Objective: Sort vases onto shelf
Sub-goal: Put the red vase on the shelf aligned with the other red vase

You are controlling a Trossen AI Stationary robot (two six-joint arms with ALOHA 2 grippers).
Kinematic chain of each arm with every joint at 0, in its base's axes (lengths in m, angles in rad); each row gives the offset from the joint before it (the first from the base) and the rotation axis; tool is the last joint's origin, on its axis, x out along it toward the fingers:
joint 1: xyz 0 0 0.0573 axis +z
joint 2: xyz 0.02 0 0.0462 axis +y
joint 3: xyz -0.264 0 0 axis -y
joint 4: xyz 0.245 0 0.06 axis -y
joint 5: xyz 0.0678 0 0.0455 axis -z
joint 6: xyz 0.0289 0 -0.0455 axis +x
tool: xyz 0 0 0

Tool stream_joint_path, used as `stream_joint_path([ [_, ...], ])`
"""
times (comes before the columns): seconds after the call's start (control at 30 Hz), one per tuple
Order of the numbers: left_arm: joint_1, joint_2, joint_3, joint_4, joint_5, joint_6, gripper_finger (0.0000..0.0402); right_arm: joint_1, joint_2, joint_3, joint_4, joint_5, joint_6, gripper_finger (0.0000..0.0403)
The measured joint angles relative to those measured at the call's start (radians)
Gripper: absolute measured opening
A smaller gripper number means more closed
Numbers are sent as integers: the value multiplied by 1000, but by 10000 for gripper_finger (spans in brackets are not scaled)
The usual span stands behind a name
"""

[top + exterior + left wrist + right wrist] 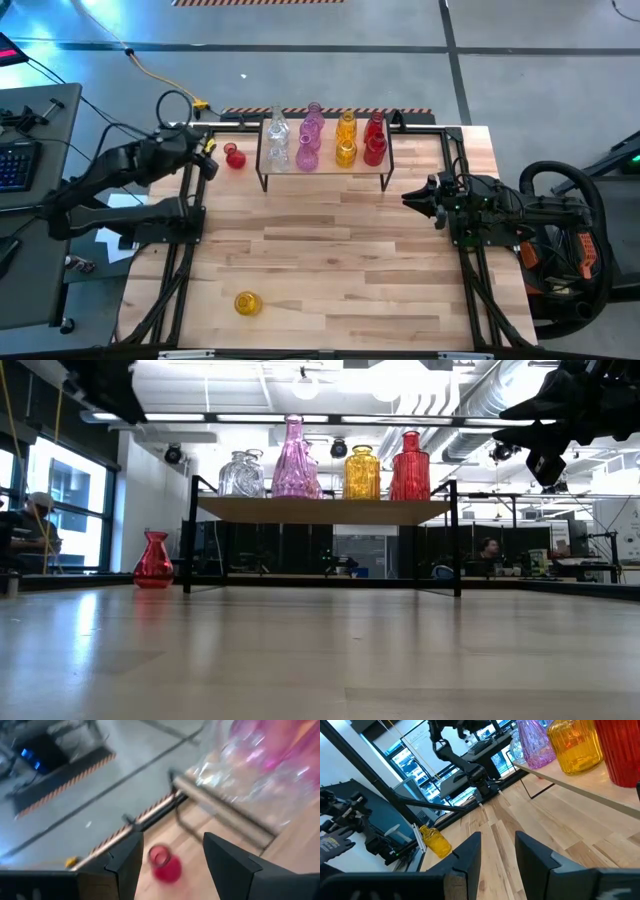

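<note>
The shelf (325, 168) stands at the table's far middle on black wire legs. On it stand clear (277, 140), pink (310, 138), yellow (346, 140) and red (374, 140) vases. A red vase (234, 157) stands upright on its base on the table, just left of the shelf. A yellow vase (247, 303) rests on the table near the front left. My left gripper (210, 160) is open and raised, left of the red vase (165, 864), which shows beyond its fingers. My right gripper (415, 197) is open at the table's right, holding nothing.
Black frame rails (185, 240) run along the table's left and right sides under the arms. The wide middle of the tabletop (330, 260) is bare wood. A desk with a keyboard (15, 165) stands off the table's left.
</note>
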Motion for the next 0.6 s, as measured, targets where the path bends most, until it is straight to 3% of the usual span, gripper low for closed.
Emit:
stream_joint_path([
  [0.2,150,95,0,-65,126,49,197,0,0,0,0,0,0,103],
  [0.6,394,352,-1,-32,353,114,197,0,0,0,0,0,0,103],
])
